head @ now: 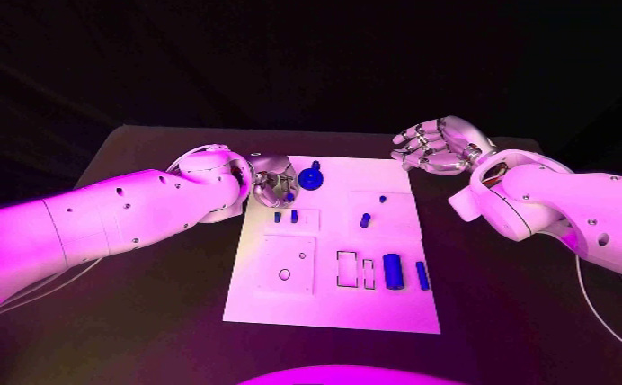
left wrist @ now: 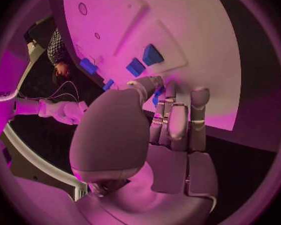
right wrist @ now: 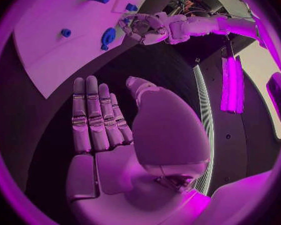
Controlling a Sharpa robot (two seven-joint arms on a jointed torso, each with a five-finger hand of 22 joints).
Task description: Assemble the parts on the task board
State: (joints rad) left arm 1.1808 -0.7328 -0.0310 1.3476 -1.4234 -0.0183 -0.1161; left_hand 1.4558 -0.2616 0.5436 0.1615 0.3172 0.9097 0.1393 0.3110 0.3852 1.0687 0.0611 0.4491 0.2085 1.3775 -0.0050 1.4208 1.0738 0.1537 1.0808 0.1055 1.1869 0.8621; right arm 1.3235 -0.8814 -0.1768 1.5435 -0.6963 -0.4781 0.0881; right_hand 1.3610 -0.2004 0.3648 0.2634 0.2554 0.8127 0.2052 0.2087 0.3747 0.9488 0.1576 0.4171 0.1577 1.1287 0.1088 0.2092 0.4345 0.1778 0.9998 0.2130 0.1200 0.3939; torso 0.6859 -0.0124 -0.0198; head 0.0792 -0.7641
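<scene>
White task board (head: 260, 299) is flanked by left hand (head: 273, 180), fingers curled over its far corner, grip unclear, and right hand (head: 439, 146), held empty with fingers extended.

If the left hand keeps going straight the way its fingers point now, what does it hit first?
Probably the task board's surface by the small blue blocks: the left hand sits at the board's far-left edge, fingers aimed down at it. Depth is unclear, so height clearance is uncertain.

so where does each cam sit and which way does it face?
Head: on the robot's head, looking down at the white board; both arms enter, left hand, right hand.
Left wrist: behind the left hand, facing the board.
Right wrist: behind the right hand, facing the board's corner and the left hand.
All share the board.
</scene>
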